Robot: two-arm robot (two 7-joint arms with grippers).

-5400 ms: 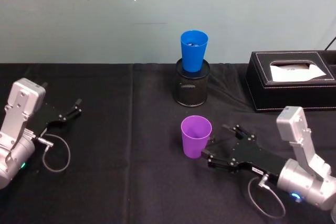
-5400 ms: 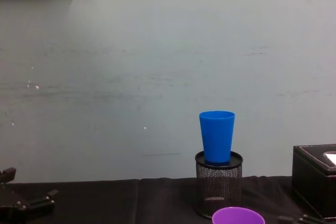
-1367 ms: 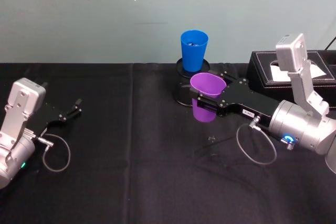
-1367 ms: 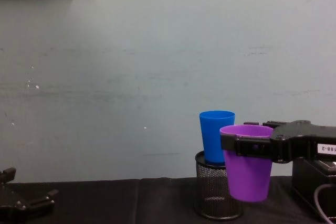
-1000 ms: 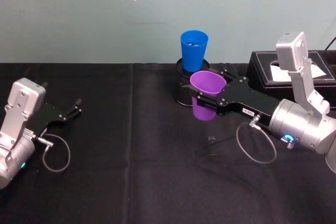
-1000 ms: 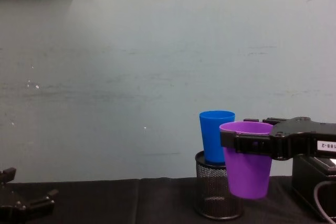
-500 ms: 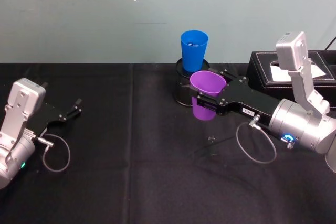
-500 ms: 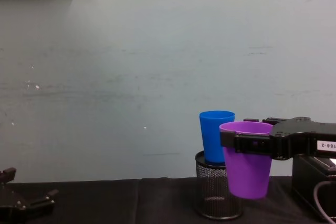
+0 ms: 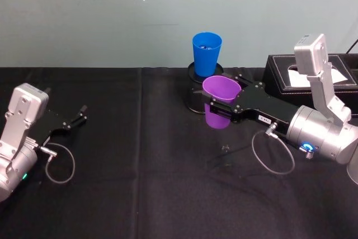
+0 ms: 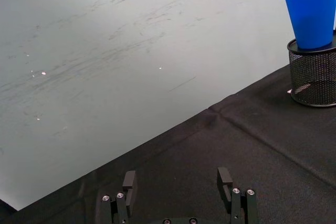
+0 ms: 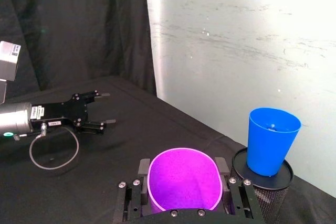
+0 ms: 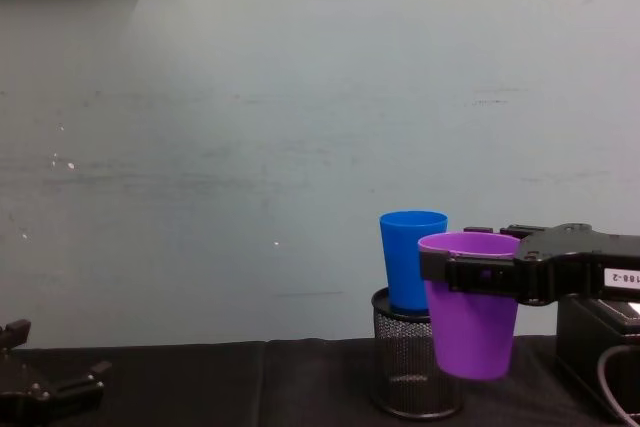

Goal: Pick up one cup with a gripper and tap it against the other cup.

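Purple tapered plastic tumbler (image 9: pixel 217 118) is clamped upright in the right black flat-jawed gripper (image 9: pixel 222 96), hanging just lower-right of the bright blue plastic tumbler (image 9: pixel 206 54); left gripper (image 10: pixel 176 178) idles far left, jaws apart.

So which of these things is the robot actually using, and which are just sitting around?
In the job: purple cup, gripped aloft by the right gripper; blue cup, standing on the mesh pen holder.
Just lying about: the mesh pen holder, merely a stand; black tissue box; left gripper, parked open at the left.
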